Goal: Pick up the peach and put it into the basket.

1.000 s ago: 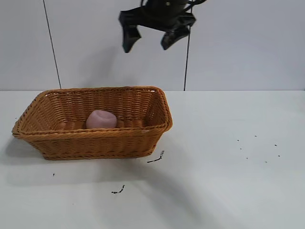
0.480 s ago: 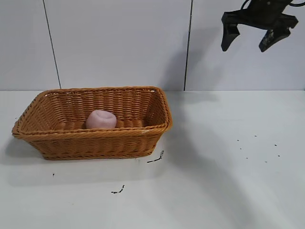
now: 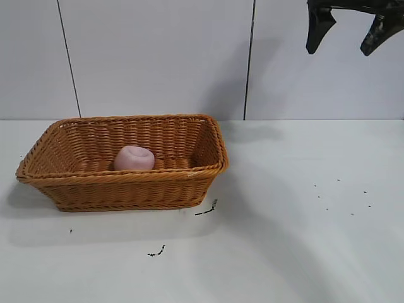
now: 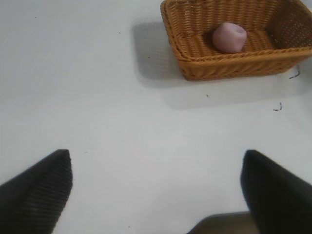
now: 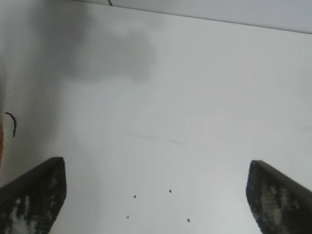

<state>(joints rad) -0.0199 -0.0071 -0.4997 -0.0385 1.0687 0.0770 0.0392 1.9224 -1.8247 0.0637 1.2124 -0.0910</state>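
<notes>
The pale pink peach (image 3: 134, 158) lies inside the orange-brown wicker basket (image 3: 126, 178) on the left of the white table. My right gripper (image 3: 341, 43) hangs high at the top right, far from the basket, open and empty. In the right wrist view its fingers stand wide apart (image 5: 156, 195) over bare table with small dark specks. My left gripper (image 4: 156, 195) is open and empty, off to the side of the basket. The left wrist view shows the basket (image 4: 234, 58) with the peach (image 4: 229, 37) in it, far off.
Small dark scraps lie on the table in front of the basket (image 3: 207, 208) and nearer the front edge (image 3: 156, 252). Tiny dark specks (image 3: 341, 196) dot the table's right side. A grey panelled wall stands behind.
My right gripper has moved from above the basket to the right and upward, open and empty. The peach stays in the basket.
</notes>
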